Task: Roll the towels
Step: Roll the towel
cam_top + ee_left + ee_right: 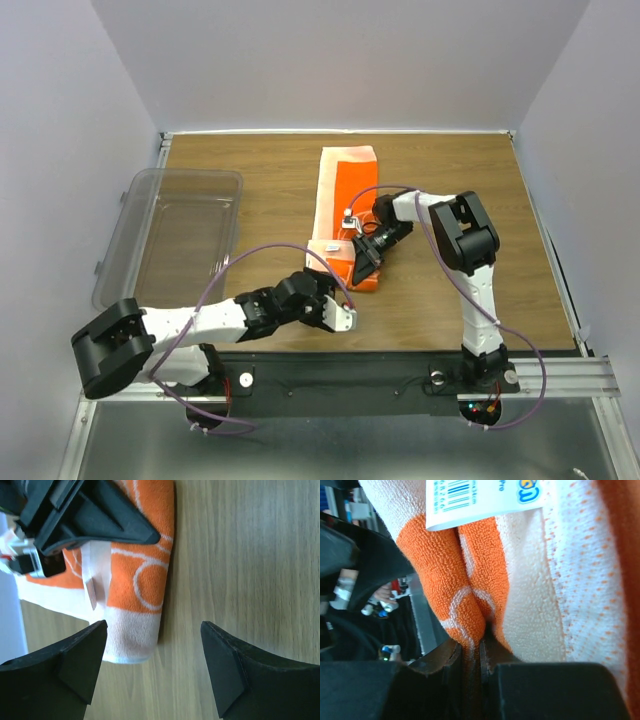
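The orange towel (346, 185) lies lengthwise in the middle of the table, its far part flat and its near end folded over into a thick bundle (338, 262). My right gripper (362, 262) is shut on a pinch of orange cloth at that near end; in the right wrist view the jaws (481, 652) clamp the towel (470, 575) under its white barcode label (480, 497). My left gripper (345, 318) is open and empty just in front of the bundle. In the left wrist view (154, 640) the towel's white end (132, 640) sits between the fingertips, not touched.
A clear plastic tub (175, 235) stands at the table's left side. The wooden table (260, 180) has a raised rim at the back and sides. The right gripper's black fingers (100, 520) show above the towel in the left wrist view.
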### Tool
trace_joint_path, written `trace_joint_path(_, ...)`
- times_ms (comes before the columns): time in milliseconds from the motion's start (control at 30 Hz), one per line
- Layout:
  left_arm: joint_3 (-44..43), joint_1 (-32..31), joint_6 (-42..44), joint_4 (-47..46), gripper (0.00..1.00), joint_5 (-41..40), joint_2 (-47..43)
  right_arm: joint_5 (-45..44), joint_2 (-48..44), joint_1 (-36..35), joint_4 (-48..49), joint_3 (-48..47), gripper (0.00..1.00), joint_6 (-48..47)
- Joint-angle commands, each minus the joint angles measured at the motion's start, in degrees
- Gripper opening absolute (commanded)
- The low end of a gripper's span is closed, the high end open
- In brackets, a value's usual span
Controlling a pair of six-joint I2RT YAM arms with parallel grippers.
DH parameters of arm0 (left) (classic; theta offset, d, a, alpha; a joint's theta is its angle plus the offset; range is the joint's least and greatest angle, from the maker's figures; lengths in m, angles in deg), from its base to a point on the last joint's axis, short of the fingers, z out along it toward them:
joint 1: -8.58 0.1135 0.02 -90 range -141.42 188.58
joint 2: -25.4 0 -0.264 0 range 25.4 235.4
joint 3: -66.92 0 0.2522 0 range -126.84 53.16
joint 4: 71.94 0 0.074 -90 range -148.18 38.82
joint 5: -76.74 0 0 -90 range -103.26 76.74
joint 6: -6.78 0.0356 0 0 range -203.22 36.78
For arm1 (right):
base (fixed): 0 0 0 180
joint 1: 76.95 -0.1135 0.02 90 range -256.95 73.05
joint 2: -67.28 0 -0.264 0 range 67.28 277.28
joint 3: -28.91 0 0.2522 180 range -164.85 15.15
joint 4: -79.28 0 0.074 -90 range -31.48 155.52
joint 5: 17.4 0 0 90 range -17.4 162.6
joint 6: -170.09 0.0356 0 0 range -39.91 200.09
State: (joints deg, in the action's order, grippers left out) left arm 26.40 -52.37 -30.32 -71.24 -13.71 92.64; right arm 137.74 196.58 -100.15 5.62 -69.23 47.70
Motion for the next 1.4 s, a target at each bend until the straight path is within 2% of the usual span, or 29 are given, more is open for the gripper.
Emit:
trace_joint_path(0, 3.03, -3.29, 7.37, -11.54, 0.87, -5.43, 3.23, -0.11, 3.15, -0.09, -6.01, -1.67, 0.16, -2.86)
trace_joint_path(300, 1.19, -4.35, 8.27, -19.46, 0.84, -10.89, 15.63, 0.16, 3.86, -0.09, -8.3, -2.46, 0.16, -3.65)
trace_joint_path(433, -1.62, -4.35, 6.6, -21.04, 0.77, -14.4, 22.74, 0.33, 4.47, -0.09, -9.62, -2.46, 0.16, -4.8)
trace_joint_path(533, -1.54, -4.35, 6.77, -22.36, 0.7, -13.44, 23.99, 0.42, 4.91, -0.09, -10.24, -2.63, 0.16, -5.5)
trace_joint_path(633, -1.8, -4.44, 6.6, -22.01, 0.54, -12.21, 25.39, 0.95, 4.91, 0.0, -11.64, -3.25, 0.15, -6.9)
trace_joint_path(667, -2.24, -4.44, 4.94, -20.09, 0.42, -12.56, 26.35, 1.12, 4.91, 0.0, -12.25, -3.86, 0.14, -7.52)
trace_joint_path(733, -4.34, -4.44, 2.74, -16.49, 0.33, -11.17, 26.45, 1.12, 4.39, 0.17, -13.05, -4.48, 0.14, -7.87)
trace_joint_path(767, -5.05, -4.44, 1.77, -11.69, 0.27, -9.94, 25.58, 0.95, 3.95, 0.61, -13.22, -4.91, 0.18, -7.87)
trace_joint_path(833, -7.59, -4.44, -1.3, -6.22, 0.24, -4.6, 24.08, 0.43, 2.81, 1.4, -13.14, -7.02, 0.27, -6.56)
trace_joint_path(867, -8.65, -4.53, -2.1, -0.53, 0.23, -2.91, 23.99, -0.01, 2.54, 1.84, -13.14, -8.16, 0.3, -5.86)
trace_joint_path(933, -12.67, -4.44, -5.16, 4.6, 0.21, -0.09, 24.6, -0.72, 1.84, 3.68, -13.31, -12.55, 0.46, -3.31)
trace_joint_path(967, -13.83, -4.44, -6.05, 8.45, 0.2, 2.7, 25.12, -1.42, 0.79, 4.39, -13.4, -14.04, 0.57, -2.52)
trace_joint_path(1000, -14.8, -4.44, -6.67, 10.06, 0.2, 3.95, 25.22, -1.77, 0.09, 5.87, -13.23, -15.8, 0.63, -1.9)
trace_joint_path(1067, -16.91, -4.36, -8.6, 14.17, 0.19, 7.82, 25.39, -3.17, -1.75, 7.55, -12.96, -20.28, 0.94, 0.21)
trace_joint_path(1133, -18.76, -4.09, -9.48, 17.0, 0.2, 10.37, 25.66, -4.23, -2.73, 10.36, -12.61, -22.66, 1.0, 1.7)
trace_joint_path(1267, -23.15, -2.78, -10.98, 26.21, 0.24, 17.82, 28.64, -5.29, -6.94, 17.29, -11.82, -26.27, 1.0, 2.76)
trace_joint_path(1367, -27.28, -0.24, -11.42, 31.4, 0.25, 23.88, 30.83, -5.46, -12.82, 19.77, -11.38, -24.35, 1.0, 1.89)
